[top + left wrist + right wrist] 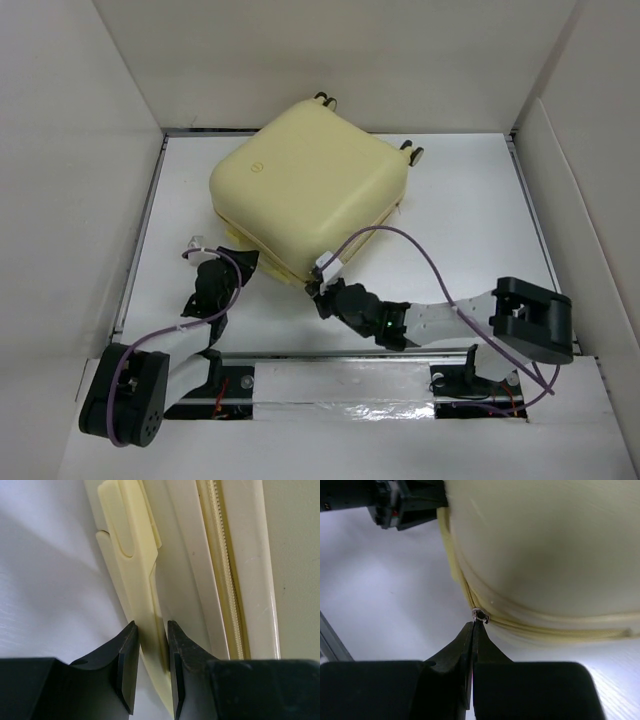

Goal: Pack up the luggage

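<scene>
A: Luggage (310,200), where is it?
B: Closed and lying flat toward the far side of the white table (470,220), wheels at the back.
A: Left gripper (151,630)?
B: Clamped on the pale side handle (135,570).
A: Right gripper (474,630)?
B: Fingers pressed together, pinching the small metal zipper pull (480,615) at the near seam.

Lab rig: white-walled enclosure (70,150) around a white table (480,220).

The luggage (310,190) emblem (256,167) is too small to read; zipper pull (480,615) blurred, partly hidden between right gripper (472,627) fingers.
</scene>
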